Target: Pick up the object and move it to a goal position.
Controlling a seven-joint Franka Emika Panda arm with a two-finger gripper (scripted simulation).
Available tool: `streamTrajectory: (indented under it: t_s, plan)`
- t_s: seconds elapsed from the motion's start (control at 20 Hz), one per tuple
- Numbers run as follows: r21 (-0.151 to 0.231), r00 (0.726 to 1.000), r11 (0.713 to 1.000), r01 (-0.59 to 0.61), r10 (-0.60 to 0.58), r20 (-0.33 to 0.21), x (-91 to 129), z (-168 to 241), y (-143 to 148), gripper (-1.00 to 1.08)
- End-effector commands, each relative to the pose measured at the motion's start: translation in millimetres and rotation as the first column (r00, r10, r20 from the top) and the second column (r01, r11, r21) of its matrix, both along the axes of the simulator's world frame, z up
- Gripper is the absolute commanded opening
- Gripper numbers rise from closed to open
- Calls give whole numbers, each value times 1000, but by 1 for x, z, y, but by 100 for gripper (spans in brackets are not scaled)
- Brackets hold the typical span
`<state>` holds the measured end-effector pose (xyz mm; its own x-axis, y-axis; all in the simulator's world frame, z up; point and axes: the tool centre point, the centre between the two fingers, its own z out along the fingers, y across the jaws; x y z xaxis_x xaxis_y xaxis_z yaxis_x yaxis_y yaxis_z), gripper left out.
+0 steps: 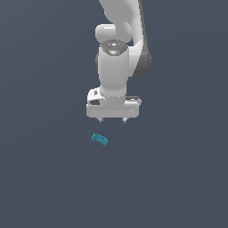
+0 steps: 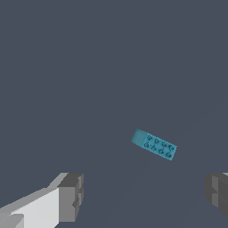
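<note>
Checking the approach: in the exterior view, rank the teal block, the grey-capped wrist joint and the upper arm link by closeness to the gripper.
1. teal block, just below the gripper, toward the exterior view's left.
2. grey-capped wrist joint, above it.
3. upper arm link, at the top edge.

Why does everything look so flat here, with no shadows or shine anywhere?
In the exterior view only the white arm shows soft shading; the teal block casts no visible shadow on the even grey ground. In the wrist view the block is sharp enough to show its studs, and the fingers are plainly shaded, without glare.
</note>
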<state>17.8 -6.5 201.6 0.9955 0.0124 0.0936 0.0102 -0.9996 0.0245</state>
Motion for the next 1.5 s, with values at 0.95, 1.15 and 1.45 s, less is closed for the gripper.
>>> streamTrajectory:
  t_s: [0.95,1.15,1.45]
  plan:
    - [-24,955,955,-295,294,-40,2,-34,-21,100]
    - [-25,921,921,-388,386,-53,3,-46,-28,100]
    - [-23,853,854,-520,517,-70,3,-62,-38,100]
